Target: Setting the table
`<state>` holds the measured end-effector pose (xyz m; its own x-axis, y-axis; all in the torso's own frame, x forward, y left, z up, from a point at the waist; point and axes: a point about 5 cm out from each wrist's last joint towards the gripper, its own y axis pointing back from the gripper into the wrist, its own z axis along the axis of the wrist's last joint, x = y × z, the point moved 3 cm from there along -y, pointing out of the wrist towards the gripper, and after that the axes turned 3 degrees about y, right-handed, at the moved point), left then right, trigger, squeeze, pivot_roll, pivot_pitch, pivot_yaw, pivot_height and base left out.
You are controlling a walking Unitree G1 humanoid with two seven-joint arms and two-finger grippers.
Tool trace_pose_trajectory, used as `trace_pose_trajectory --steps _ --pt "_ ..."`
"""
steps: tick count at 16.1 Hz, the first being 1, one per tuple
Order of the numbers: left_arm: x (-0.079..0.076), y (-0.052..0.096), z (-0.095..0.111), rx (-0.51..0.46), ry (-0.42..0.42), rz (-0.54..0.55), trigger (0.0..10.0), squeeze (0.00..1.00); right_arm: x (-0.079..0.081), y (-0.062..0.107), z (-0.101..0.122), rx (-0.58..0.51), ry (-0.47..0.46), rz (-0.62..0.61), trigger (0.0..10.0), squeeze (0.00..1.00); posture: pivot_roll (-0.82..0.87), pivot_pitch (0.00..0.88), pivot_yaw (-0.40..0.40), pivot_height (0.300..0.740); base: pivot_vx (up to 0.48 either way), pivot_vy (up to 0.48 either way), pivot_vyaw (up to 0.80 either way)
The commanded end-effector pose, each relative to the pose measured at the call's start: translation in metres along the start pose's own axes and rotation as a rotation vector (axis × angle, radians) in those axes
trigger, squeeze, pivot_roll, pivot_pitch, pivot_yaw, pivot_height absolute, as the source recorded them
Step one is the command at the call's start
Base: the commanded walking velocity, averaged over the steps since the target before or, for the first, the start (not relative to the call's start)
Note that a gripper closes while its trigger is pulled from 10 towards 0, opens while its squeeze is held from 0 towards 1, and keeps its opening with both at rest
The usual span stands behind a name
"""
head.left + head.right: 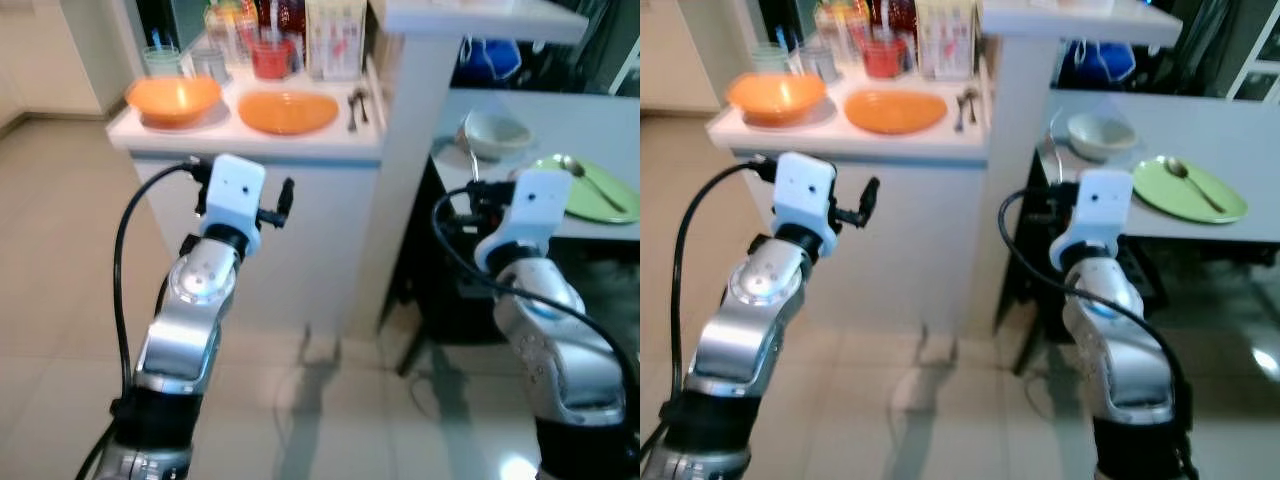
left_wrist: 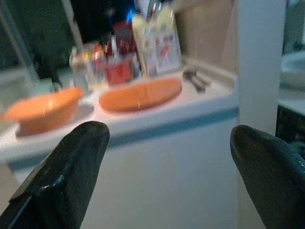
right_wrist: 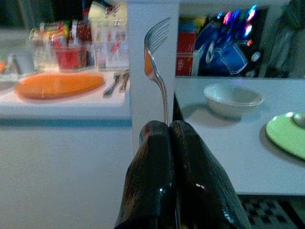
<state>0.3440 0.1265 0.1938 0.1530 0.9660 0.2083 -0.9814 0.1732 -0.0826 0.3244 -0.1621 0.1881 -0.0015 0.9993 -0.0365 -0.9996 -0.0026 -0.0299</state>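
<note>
Steel fork (image 3: 157, 62) — one — pinched by right gripper (image 3: 171, 138).

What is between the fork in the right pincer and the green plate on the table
Nothing visible. The right pincer holds the fork upright at the table's near edge; bare tabletop runs to the green plate, with the bowl farther back.

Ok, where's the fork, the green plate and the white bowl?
fork (image 3: 153, 38), right wrist view, on its tines.
green plate (image 1: 1165, 195), right eye view, on bare surface left of the spoon.
white bowl (image 3: 232, 99), right wrist view, on its outer wall.
</note>
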Motion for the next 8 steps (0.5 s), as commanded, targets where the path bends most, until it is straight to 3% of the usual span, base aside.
trace_pose_trajectory --steps 1,6,8 --pt "0.001 -0.002 0.004 -0.015 -0.003 0.012 10.0 0.0 -0.007 0.0 0.002 -0.001 0.017 -0.026 10.0 0.0 -0.03 0.0 -0.025 0.74 0.0 -0.48 0.0" --pt "-0.009 -0.007 0.002 -0.016 0.016 0.004 10.0 0.0 -0.019 0.001 0.002 0.024 0.061 -0.051 10.0 0.0 -0.06 0.0 -0.016 0.74 0.0 -0.48 0.0" --pt "-0.006 -0.008 0.005 -0.007 0.057 0.044 10.0 0.0 -0.026 -0.001 -0.003 0.051 0.074 -0.067 10.0 0.0 -0.03 0.0 -0.022 0.74 0.0 0.0 0.0"
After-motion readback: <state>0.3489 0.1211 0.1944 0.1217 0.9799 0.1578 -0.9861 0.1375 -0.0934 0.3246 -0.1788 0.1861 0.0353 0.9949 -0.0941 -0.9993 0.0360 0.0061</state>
